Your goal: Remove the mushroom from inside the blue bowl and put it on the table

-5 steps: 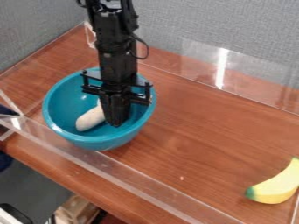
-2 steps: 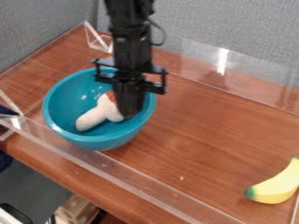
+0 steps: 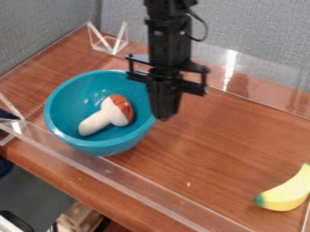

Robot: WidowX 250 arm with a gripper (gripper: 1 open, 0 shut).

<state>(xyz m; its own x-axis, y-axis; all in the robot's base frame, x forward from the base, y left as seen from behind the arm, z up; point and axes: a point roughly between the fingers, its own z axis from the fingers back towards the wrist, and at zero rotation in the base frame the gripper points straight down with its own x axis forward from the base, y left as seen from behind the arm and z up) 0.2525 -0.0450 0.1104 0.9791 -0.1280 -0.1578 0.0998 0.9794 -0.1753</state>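
The blue bowl (image 3: pixel 72 136) stands on the left half of the table (image 3: pixel 230 136). Inside it the mushroom (image 3: pixel 107 113) lies on its side, reddish-brown cap toward the right and cream stem toward the left. My gripper (image 3: pixel 166 112) hangs straight down from a black arm, over the bowl's right rim and just right of the mushroom's cap. Its fingers are shut and I see nothing between them. It does not touch the mushroom.
A yellow banana (image 3: pixel 285 191) lies at the table's front right corner. Low clear acrylic walls (image 3: pixel 133 186) run along the table's edges, with a clear bracket (image 3: pixel 109 38) at the back left. Bare wood lies between bowl and banana.
The gripper has risen out of the bowl and moved right to its rim. The mushroom, half hidden behind the fingers before, now lies fully in view, its cap no longer covered.
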